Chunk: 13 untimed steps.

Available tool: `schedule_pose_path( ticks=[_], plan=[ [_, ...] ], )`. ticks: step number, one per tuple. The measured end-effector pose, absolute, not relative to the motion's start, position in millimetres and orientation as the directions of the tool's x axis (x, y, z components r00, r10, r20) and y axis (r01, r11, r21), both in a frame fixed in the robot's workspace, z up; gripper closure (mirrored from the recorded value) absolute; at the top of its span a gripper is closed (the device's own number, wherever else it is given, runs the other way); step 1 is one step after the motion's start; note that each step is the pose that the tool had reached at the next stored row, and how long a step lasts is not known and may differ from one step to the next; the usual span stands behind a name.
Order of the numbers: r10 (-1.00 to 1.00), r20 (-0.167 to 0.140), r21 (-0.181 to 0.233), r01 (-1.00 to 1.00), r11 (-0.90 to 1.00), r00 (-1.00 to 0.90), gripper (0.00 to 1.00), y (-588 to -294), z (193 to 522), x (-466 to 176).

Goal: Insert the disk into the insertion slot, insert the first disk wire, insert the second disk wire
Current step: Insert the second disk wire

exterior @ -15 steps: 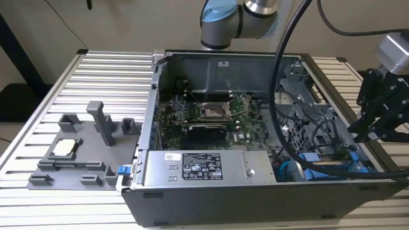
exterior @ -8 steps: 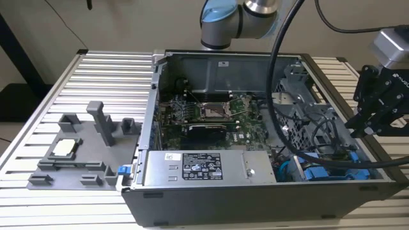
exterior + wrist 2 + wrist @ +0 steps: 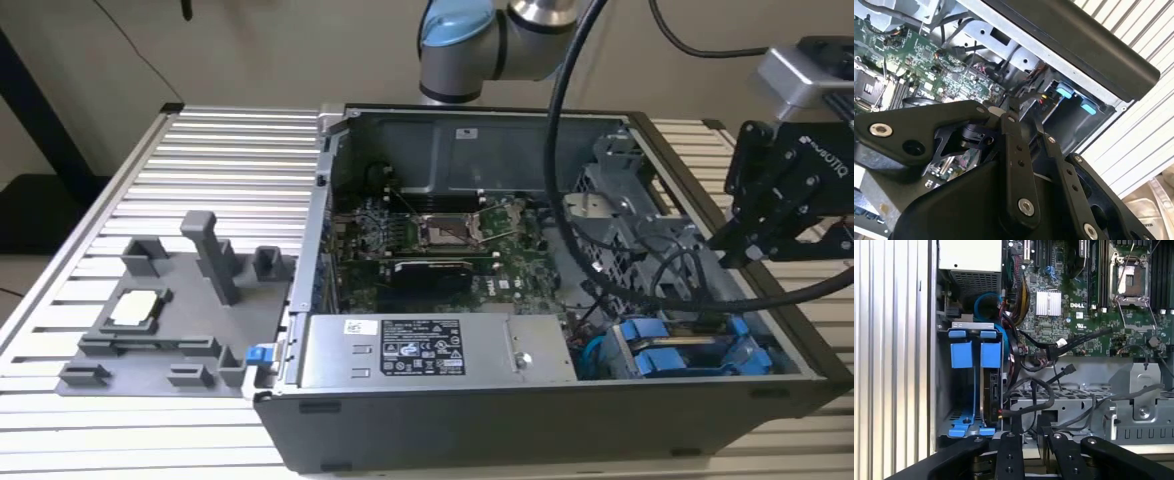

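Note:
The disk (image 3: 990, 390) stands on edge inside the insertion slot (image 3: 942, 390), a grey drive cage with blue end tabs at the near right corner of the open computer case (image 3: 681, 355). One black wire (image 3: 1026, 407) runs to the disk's end, where a small connector (image 3: 1000, 412) sits against it. A second black wire ends in a loose connector (image 3: 1069, 369) over the grey metal. My gripper (image 3: 1034, 436) hovers well back from the cage, near the case's wall on the exterior view's right (image 3: 737, 252). It is open with a narrow gap and I see nothing held.
A grey power supply box (image 3: 427, 350) lies beside the cage. The green motherboard (image 3: 441, 235) fills the case's middle, with a perforated grey cage (image 3: 1079, 405) nearby. The arm's thick black cable (image 3: 587, 250) hangs across the case. A grey fixture (image 3: 160, 310) sits on the slatted table.

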State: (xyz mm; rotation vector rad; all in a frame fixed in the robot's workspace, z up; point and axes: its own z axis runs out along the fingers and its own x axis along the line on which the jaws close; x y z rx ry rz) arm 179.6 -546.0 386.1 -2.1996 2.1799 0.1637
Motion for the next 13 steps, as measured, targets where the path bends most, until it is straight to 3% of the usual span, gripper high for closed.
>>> schedule_pose_path(
  ticks=[13],
  plan=[
    [-0.995,-0.103,0.043,-0.999,-0.011,0.007,0.73,-539,386,154]
  ],
)
